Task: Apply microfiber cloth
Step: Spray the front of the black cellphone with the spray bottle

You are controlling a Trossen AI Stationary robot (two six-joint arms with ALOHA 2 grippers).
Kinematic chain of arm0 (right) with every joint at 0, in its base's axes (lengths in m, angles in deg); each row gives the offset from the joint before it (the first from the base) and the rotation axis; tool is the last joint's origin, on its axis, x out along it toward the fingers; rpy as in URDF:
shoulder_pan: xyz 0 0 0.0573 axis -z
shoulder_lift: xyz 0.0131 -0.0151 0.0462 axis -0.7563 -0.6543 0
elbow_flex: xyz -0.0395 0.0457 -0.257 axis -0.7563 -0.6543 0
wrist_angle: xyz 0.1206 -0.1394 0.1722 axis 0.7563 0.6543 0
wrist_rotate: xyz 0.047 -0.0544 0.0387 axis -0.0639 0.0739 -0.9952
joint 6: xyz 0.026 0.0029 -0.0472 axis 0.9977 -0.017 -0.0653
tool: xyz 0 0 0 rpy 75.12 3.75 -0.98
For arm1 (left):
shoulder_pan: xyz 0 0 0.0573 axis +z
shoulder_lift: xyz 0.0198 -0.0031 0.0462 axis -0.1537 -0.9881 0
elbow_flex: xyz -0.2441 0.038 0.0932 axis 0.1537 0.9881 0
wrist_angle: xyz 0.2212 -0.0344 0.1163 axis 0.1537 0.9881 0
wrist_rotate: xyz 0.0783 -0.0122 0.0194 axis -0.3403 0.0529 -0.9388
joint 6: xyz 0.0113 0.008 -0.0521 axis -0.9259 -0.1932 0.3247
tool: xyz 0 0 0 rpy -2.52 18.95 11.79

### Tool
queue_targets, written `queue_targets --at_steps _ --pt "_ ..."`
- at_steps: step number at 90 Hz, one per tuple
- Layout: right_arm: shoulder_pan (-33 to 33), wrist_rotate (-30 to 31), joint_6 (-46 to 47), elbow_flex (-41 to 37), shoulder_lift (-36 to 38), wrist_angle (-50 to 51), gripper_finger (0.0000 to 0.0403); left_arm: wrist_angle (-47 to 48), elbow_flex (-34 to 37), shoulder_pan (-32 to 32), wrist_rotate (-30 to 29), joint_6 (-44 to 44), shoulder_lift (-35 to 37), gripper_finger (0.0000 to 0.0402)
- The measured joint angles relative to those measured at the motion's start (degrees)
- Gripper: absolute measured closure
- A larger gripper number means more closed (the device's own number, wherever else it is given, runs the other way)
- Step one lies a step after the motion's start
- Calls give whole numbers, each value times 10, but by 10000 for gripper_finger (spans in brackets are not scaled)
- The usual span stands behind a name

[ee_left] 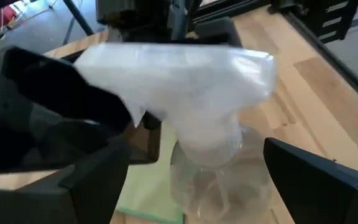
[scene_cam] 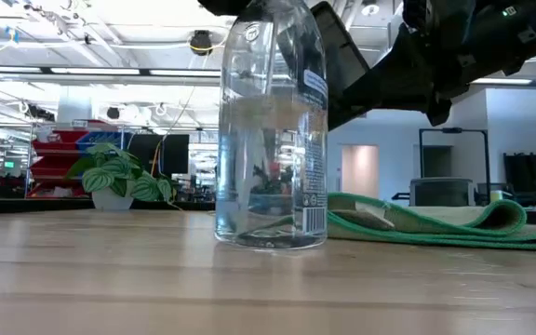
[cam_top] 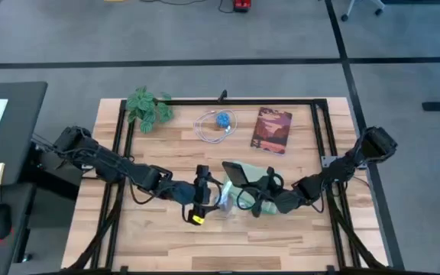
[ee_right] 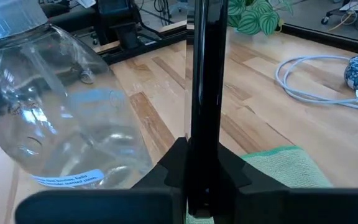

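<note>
The pale mint-green microfiber cloth (cam_top: pixel 257 182) (scene_cam: pixel 435 221) lies folded flat on the wooden table, right of centre. A clear spray bottle (scene_cam: pixel 270 140) (cam_top: pixel 224 202) stands upright just left of it. My left gripper (ee_left: pixel 191 165) (cam_top: pixel 203 195) is open. Its fingers stand on either side of the bottle's neck, below the white spray head (ee_left: pixel 179 74), and I see no touch. My right gripper (ee_right: pixel 205 171) (cam_top: pixel 261 192) is shut on a black phone (scene_cam: pixel 341 51) (cam_top: pixel 235 173), held above the cloth. My right gripper pinches the phone by one edge (ee_right: pixel 205 140) between its two fingers. It comes in from the table's right side. The phone stands on edge in the hold, tilted in the low view and lifted clear of the cloth and the table.
Along the far edge are a leafy artificial plant (cam_top: pixel 150 107), a coiled white cable with a blue object (cam_top: pixel 218 122) and a book with a reddish cover (cam_top: pixel 272 130). Black frame rails (cam_top: pixel 323 122) run along the table's sides. Bare wood lies toward the near edge.
</note>
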Motion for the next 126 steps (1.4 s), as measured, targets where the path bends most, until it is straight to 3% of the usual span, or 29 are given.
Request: queue_targets --at_steps 28,66,95,126 --pt "0 -1 2 0 0 0 382 1 0 35 5 37 0 54" --pt "0 -1 4 0 0 0 382 -64 0 42 66 -19 0 54" --pt "0 -7 5 0 0 -1 382 -104 0 50 84 -13 -67 54" --pt "0 -16 4 0 0 0 382 -124 0 50 99 -19 -68 63"
